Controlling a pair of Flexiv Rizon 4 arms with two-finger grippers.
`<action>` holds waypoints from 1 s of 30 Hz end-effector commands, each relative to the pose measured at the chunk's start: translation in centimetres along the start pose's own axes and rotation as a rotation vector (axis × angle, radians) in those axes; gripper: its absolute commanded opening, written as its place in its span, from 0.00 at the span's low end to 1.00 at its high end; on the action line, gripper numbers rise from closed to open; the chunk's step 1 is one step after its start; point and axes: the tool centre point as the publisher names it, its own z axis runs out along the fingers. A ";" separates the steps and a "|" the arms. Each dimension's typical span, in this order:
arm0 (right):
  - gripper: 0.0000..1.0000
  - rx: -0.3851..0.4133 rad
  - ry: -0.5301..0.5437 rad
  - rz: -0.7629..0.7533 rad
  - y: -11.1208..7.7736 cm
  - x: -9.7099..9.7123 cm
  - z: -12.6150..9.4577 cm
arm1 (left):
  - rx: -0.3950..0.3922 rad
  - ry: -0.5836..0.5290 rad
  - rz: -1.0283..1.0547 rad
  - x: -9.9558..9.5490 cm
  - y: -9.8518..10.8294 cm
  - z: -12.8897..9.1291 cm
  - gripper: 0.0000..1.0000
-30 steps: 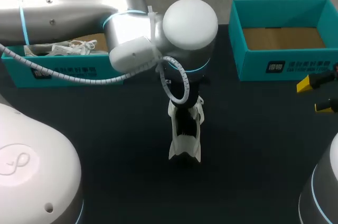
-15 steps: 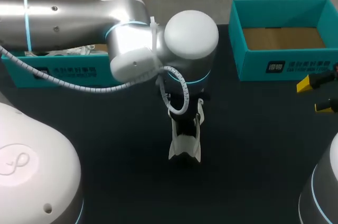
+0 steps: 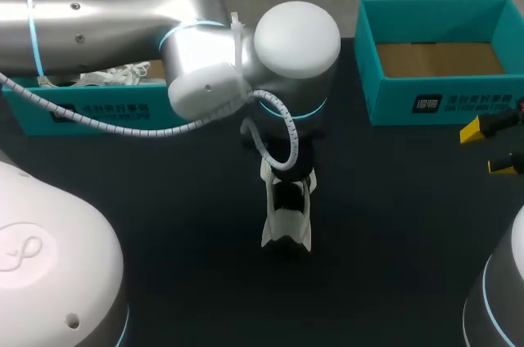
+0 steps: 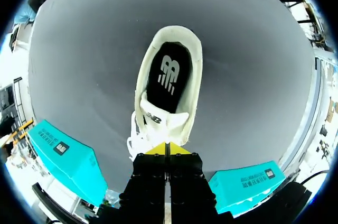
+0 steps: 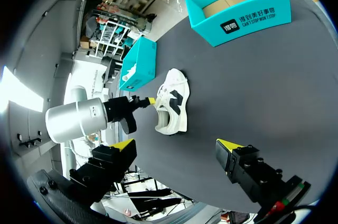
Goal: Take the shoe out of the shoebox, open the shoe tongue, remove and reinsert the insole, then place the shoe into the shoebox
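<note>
Shoe [image 3: 286,214] is sitting upright on the table [image 3: 393,224], centre frame, outside both boxes. Left gripper [image 4: 168,149] is touching the tongue [image 4: 163,123] edge, fingers pressed together. Right gripper [image 3: 491,148] is hanging at the right edge, fingers spread, well apart from the shoe. Left box [image 3: 82,111] is sitting upper left, right box [image 3: 442,105] upper right.

One table [image 3: 393,241] bears one shoe [image 3: 286,214] with one insole [image 4: 166,76] in it and two boxes, the left box [image 3: 82,114] with another shoe in it and the right box [image 3: 442,103], and over it are two grippers of two fingers each, the left gripper [image 4: 168,147] and the right gripper [image 5: 177,145].
</note>
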 end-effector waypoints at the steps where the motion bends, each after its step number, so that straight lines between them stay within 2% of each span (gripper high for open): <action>1: 1.00 -0.045 -0.003 0.002 -1.0 0.0 -0.3 | 0.036 -0.047 -0.077 -0.2 0.0 0.2 0.00; 11: 1.00 -0.045 -0.003 0.002 -1.0 0.0 -0.3 | 0.036 -0.047 -0.077 -0.2 0.0 0.2 0.00; 12: 1.00 -0.045 -0.003 0.002 -1.0 0.0 -0.3 | 0.047 0.046 -0.239 -0.1 0.1 -0.3 0.00; 14: 1.00 -0.045 -0.003 0.002 -1.0 0.0 -0.3 | -0.036 0.205 -0.509 -0.1 -0.3 -0.8 0.00; 16: 1.00 -0.045 -0.003 0.002 -1.0 0.0 -0.3 | 0.001 0.242 -0.923 0.9 -0.6 -2.1 0.00; 17: 1.00 -0.045 -0.003 0.002 -1.0 0.0 -0.3 | -0.008 0.242 -1.074 1.1 -1.0 -2.5 0.00; 30: 1.00 -0.045 -0.003 0.002 -1.0 0.0 -0.3 | -0.008 0.242 -1.074 1.1 -1.0 -2.5 0.00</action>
